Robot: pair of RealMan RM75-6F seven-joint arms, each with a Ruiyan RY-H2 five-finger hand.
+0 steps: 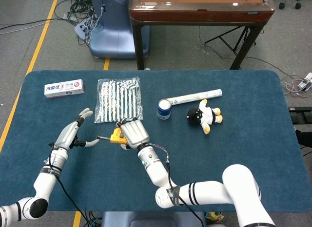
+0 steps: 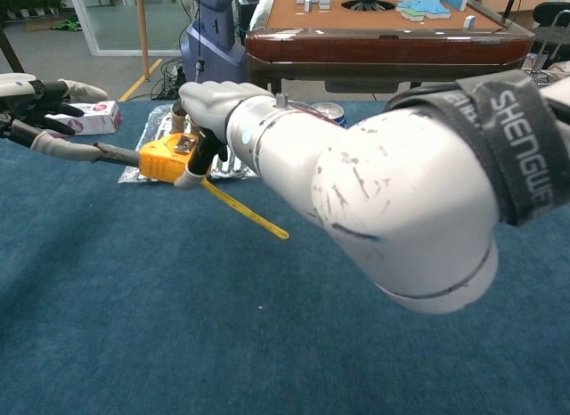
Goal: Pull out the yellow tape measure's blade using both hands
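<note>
Yellow plastic tape measure case [image 1: 116, 135]: gripped by right hand [image 1: 132, 133].
Blade [image 2: 116, 153]: short length drawn left, pinched by left hand [image 1: 70, 136].
Remaining: further extension.

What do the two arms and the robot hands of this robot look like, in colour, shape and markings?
Both arms are glossy white rounded tubes with black bands at the joints. The right arm wears a dark strap printed "SHENGWE" in pale letters. The right robot hand has a light grey back; the left robot hand is grey with pale fingers and dark parts inside. A thin black cable runs along each forearm.
</note>
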